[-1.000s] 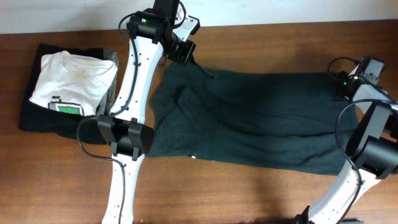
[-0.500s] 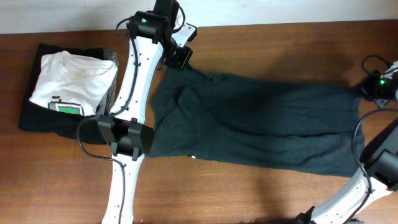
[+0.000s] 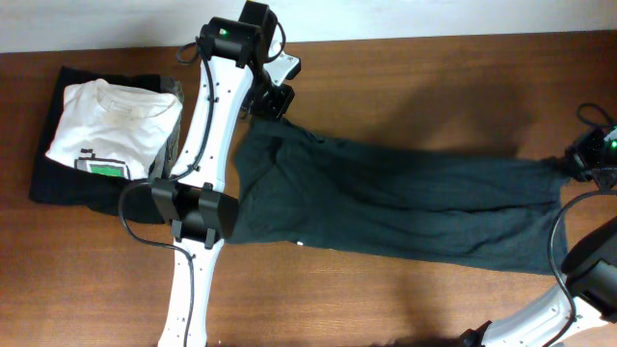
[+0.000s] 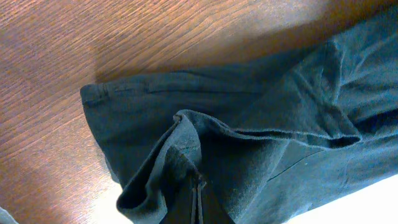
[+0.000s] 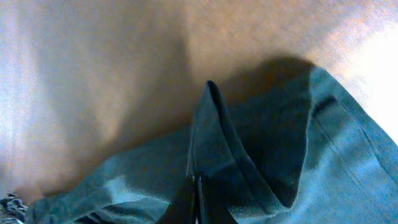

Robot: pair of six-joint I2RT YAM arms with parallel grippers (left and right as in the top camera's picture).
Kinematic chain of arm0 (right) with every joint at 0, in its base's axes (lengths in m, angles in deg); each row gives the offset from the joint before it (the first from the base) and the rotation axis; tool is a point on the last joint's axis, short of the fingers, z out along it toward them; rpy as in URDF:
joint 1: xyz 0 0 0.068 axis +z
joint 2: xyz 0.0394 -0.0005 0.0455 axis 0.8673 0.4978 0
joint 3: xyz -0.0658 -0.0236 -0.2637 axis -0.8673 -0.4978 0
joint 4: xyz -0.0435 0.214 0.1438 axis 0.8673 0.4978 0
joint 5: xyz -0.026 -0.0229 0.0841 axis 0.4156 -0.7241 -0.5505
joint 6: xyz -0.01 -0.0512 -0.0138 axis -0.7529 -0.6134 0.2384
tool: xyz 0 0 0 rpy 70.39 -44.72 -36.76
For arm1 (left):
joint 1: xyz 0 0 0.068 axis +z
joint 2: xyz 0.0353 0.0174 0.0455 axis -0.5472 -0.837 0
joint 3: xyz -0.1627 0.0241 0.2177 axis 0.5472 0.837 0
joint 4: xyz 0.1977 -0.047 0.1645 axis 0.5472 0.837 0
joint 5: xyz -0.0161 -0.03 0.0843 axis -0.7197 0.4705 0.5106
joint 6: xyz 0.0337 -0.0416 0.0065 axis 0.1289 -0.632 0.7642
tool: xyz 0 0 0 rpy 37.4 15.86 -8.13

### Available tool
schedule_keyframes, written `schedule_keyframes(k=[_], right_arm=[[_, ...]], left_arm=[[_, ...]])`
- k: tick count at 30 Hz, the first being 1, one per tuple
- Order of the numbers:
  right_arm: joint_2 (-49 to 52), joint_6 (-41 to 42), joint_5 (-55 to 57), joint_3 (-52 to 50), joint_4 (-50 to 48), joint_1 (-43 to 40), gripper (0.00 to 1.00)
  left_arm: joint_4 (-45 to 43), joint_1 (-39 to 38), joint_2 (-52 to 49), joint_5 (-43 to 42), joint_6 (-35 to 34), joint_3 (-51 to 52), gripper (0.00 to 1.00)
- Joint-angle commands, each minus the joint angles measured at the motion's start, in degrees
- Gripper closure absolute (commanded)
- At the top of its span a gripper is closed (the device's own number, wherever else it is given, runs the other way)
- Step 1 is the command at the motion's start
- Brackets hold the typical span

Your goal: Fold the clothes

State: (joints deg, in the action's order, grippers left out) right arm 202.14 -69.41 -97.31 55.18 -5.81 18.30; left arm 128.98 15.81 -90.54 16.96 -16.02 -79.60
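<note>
The dark charcoal-grey soft-fabric T-shirt [image 3: 386, 207] lies stretched left to right across the middle of the brown wooden bench [image 3: 434, 77]; the left hand [image 3: 274, 102] pinches its far left corner, the right hand [image 3: 576, 162] its right end; well to the left, apart from it, a folded white printed T-shirt [image 3: 111, 120] lies on a black rectangular cloth [image 3: 58, 188], towards the bench's far left corner.

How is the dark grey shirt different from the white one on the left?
The dark grey T-shirt is plain and stretched across the table; the white T-shirt is folded with a green-and-black print. The left gripper and right gripper pinch the grey one; nothing holds the white one. Both are shirts.
</note>
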Motion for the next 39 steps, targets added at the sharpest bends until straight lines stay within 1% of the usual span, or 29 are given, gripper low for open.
schedule_keyframes(k=[1, 4, 7, 12, 17, 21, 27, 32, 36, 37, 38, 39], right_arm=[[-1.2, -0.6, 5.2, 0.7, 2.1, -0.3, 0.96], [-1.2, -0.7, 5.6, 0.7, 4.0, -0.2, 0.96], [-1.2, -0.7, 11.2, 0.6, 5.7, -0.3, 0.96], [-1.2, -0.3, 13.5, 0.6, 5.6, -2.6, 0.96], [-1.2, -0.1, 14.1, 0.6, 6.8, -5.1, 0.96], [-1.2, -0.2, 14.7, 0.6, 7.0, -5.1, 0.96], [-1.2, -0.1, 15.8, 0.6, 6.2, -5.1, 0.96], [-1.2, 1.0, 17.0, 0.6, 5.5, -5.1, 0.96], [-1.2, 0.9, 17.1, 0.6, 5.9, -5.1, 0.96], [-1.2, 0.9, 17.1, 0.6, 6.2, -5.1, 0.94], [-1.2, 0.9, 17.1, 0.6, 6.7, -5.1, 0.83], [-1.2, 0.9, 17.6, 0.6, 7.0, -5.1, 0.59]], left_arm=[[0.1, -0.6, 3.5, -2.3, -1.5, 0.8, 1.0], [0.1, -1.2, 3.5, -1.9, -1.4, 5.2, 1.0], [0.1, -1.4, 4.1, -2.3, -1.6, 10.9, 1.0], [0.1, -1.4, 12.1, -0.7, -1.5, 21.0, 1.0], [0.1, -1.8, 16.3, -0.5, -1.5, 26.1, 1.0], [0.1, -2.0, 17.4, -0.9, -1.6, 28.6, 1.0], [0.1, -2.8, 24.9, -1.0, -2.2, 34.3, 1.0], [0.1, -3.5, 25.2, -1.0, -2.2, 40.8, 1.0], [-2.1, -3.5, 25.2, 0.3, -2.2, 45.5, 0.99], [-3.2, -3.5, 25.2, 0.3, -2.2, 46.2, 0.97], [-4.1, -3.5, 25.2, 0.3, -2.2, 46.6, 0.87], [-4.8, -3.5, 25.2, 0.4, -2.2, 46.6, 0.79]])
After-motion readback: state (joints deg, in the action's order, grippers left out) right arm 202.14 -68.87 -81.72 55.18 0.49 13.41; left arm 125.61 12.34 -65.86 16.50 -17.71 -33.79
